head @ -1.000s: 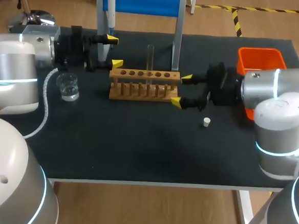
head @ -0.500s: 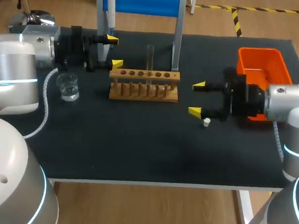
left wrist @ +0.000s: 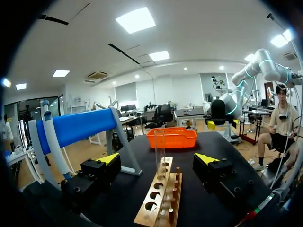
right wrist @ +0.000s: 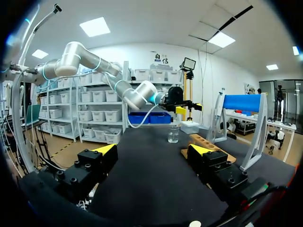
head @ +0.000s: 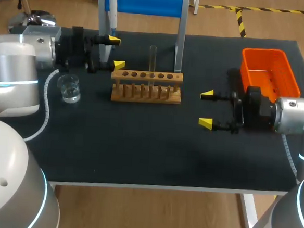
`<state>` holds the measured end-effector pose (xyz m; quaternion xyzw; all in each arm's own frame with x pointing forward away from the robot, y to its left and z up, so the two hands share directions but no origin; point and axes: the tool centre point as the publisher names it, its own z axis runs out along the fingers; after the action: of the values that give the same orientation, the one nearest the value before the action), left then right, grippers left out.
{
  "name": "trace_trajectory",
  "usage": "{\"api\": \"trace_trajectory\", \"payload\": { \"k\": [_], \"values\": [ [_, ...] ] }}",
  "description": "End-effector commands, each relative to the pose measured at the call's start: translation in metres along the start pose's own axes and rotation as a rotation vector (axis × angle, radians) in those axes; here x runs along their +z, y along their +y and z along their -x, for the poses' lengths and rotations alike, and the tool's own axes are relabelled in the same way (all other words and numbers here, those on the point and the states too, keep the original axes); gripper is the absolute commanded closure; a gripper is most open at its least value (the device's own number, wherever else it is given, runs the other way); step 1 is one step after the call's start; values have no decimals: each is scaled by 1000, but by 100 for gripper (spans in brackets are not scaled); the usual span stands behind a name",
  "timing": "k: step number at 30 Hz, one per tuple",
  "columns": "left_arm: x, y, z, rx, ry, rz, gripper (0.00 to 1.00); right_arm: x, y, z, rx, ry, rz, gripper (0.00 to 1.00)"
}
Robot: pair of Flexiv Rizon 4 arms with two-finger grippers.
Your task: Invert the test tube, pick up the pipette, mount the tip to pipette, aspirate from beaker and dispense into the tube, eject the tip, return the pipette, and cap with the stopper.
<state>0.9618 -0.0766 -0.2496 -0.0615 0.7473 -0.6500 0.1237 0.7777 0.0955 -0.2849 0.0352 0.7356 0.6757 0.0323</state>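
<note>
- Plainly, the test tube (head: 152,62) stands upright in the wooden rack (head: 146,86), with its long axis vertical. I cannot tell which end is up.
- The rack lies lengthwise between the two arms, its row of holes running from the left jaws toward the right jaws.
- The left jaws stand wide and hold nothing. The tube is ahead of them, in line with their gap and clear of both yellow tips.
- The right jaws also stand wide and empty. The rack and tube are ahead of them, off to one side and well apart.
- The white stopper (right wrist: 194,224) lies on the surface just under the right jaws.
- The pipette (head: 111,12) hangs upright on the blue-barred stand (head: 146,3), beside the left jaws.
- The beaker (head: 69,87) of clear liquid sits near the left jaws, to their other side.
- The orange bin (head: 267,70) sits beside the right arm, behind its jaws.
- The surface (head: 139,144) is black.
</note>
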Motion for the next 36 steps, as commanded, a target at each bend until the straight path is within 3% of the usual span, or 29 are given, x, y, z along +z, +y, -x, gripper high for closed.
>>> {"api": "trace_trajectory", "payload": {
  "k": [1,23,36],
  "values": [
    [0,-1,1,-2,1,4,0,-3,0,-1,0,14,-9,0],
    [0,-1,1,-2,1,4,0,-4,-2,-1,5,13,-17,0],
    [-97,56,124,-50,-426,170,0,-4,-2,-1,5,13,-17,0]
  ]
}}
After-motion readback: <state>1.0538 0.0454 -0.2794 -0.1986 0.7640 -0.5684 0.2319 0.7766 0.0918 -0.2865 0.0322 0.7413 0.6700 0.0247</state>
